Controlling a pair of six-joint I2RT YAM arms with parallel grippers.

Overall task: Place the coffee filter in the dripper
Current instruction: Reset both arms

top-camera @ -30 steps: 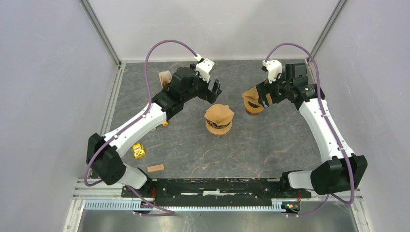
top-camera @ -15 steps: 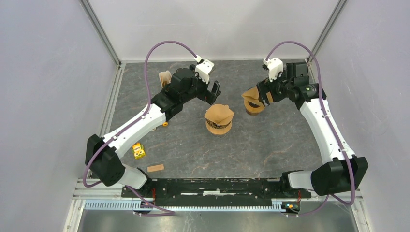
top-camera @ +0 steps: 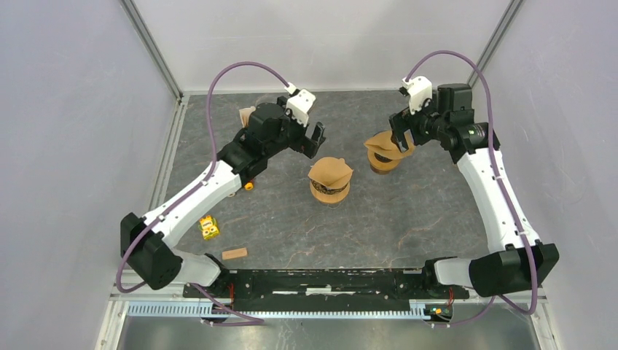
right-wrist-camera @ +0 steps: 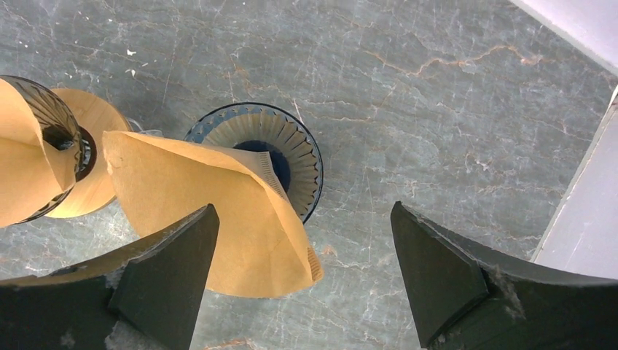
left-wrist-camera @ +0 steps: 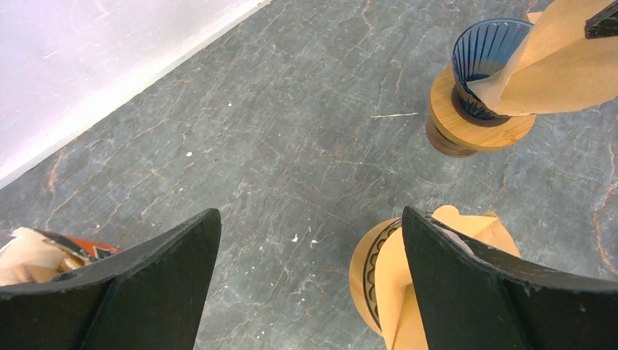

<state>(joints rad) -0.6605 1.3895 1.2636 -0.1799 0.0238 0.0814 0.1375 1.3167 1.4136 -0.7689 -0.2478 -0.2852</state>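
Note:
A blue ribbed dripper point(right-wrist-camera: 291, 149) stands on a wooden base point(left-wrist-camera: 474, 127). A brown paper filter point(right-wrist-camera: 211, 219) lies tilted across its rim, partly inside and partly hanging over the side; it also shows in the top view point(top-camera: 382, 144). My right gripper point(right-wrist-camera: 304, 208) is open above it, its jaws apart and holding nothing. A second dripper point(top-camera: 330, 191) in the middle has a filter point(top-camera: 330, 171) sitting in it. My left gripper point(left-wrist-camera: 310, 211) is open and empty, just left of and above that dripper point(left-wrist-camera: 379, 273).
A holder with spare filters point(top-camera: 248, 117) stands at the back left, also in the left wrist view point(left-wrist-camera: 33, 255). A yellow block point(top-camera: 209, 227), a brown piece point(top-camera: 234, 254) and a small orange thing point(top-camera: 248, 187) lie at the front left. The wall edge point(right-wrist-camera: 583, 219) is close on the right.
My right gripper has drawn back and up from the filter, which stays leaning on the blue dripper. My left gripper has shifted a little to the left and back.

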